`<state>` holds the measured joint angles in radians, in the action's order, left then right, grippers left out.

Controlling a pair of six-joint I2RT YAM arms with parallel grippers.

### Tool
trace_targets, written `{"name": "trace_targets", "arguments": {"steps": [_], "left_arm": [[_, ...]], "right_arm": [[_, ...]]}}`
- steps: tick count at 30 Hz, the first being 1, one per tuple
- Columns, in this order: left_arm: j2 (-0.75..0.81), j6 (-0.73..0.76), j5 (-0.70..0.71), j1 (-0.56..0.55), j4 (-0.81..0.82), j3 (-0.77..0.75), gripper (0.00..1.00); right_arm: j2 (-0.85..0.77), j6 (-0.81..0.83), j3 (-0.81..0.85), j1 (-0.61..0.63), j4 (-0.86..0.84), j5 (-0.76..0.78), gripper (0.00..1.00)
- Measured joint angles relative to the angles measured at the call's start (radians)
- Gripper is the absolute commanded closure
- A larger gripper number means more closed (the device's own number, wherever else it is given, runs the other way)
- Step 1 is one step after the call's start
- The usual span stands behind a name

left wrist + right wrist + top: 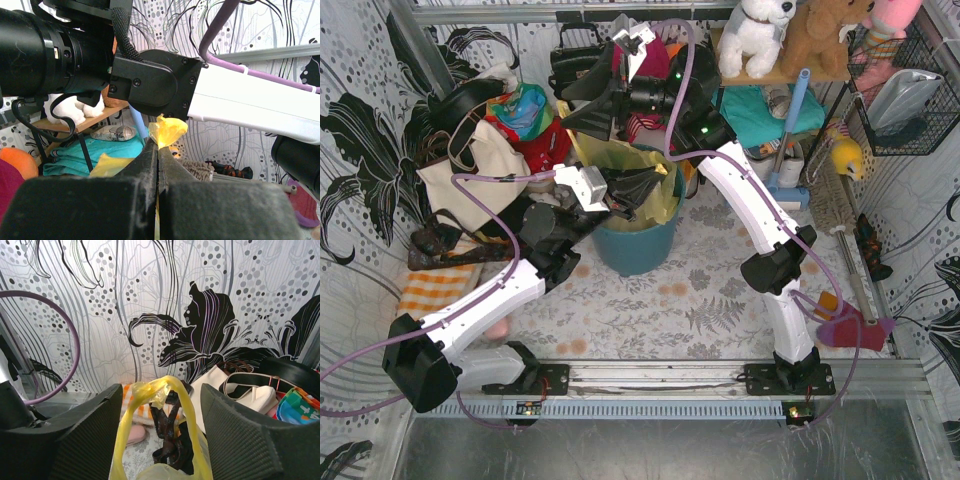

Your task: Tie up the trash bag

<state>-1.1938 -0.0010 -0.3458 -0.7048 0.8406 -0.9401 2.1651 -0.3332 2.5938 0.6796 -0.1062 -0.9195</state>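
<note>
Floral walls (360,120) — one trash bag (608,157), left jaws pinching it, right jaws apart.

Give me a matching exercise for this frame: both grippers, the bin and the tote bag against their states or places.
1 left gripper
2 right gripper
3 teal bin
4 cream tote bag

A open, yellow strip between fingers
B left of the bin
C shut on the trash bag
D lined with the trash bag

Pairs: 1-C, 2-A, 3-D, 4-B
</note>
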Motion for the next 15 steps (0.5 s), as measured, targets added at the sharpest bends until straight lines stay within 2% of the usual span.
{"name": "trace_targets", "arguments": {"steps": [8, 12, 15], "left_arm": [[0.0, -0.007, -0.003, 0.0, 0.0, 0.0, 1.0], [0.0, -0.007, -0.003, 0.0, 0.0, 0.0, 1.0], [0.0, -0.008, -0.003, 0.0, -0.002, 0.0, 1.0]], "right_arm": [[0.0, 0.0, 0.0, 0.006, -0.015, 0.001, 0.62], [0.0, 0.0, 0.0, 0.006, -0.017, 0.004, 0.77], [0.0, 0.0, 0.0, 0.006, -0.023, 0.004, 0.92]]}}
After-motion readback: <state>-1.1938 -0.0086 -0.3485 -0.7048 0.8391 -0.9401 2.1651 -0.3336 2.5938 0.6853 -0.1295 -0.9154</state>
